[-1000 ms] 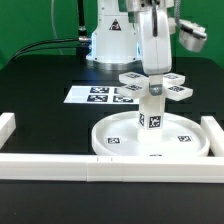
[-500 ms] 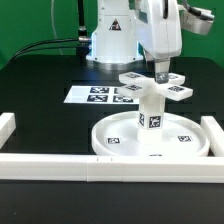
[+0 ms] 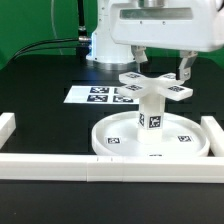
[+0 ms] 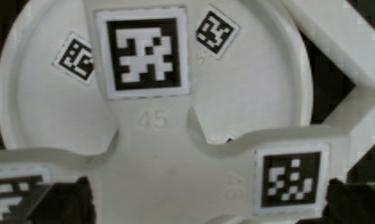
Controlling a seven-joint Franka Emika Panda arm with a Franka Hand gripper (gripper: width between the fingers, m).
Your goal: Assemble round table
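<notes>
The round table is sitting near the front of the black counter [image 3: 40,90], and we are seeing it standing upside down as a stack: the large rimmed disc [image 3: 112,140] is lying flat, the short leg [image 3: 150,110] is rising upright from its middle, and the cross-shaped foot piece [image 3: 156,86] is resting on top of the leg. We are noting black-and-white square markers on the disc floor, on the side of the leg and on the arms of the foot piece. The end effector [image 3: 160,62] is hovering just above the foot piece with its fingers [image 3: 184,68] spread wide, one to each side of the cross, touching nothing and carrying nothing. In the wrist view we are looking straight down onto the foot piece [image 4: 184,120], which is filling most of the picture with its markers facing the camera. The marker board [image 3: 95,96] is lying flat behind the disc, towards the exterior view's left. White border rails [image 3: 60,168] are running along the front of the counter, just beside the disc's rim, and up both sides.
</notes>
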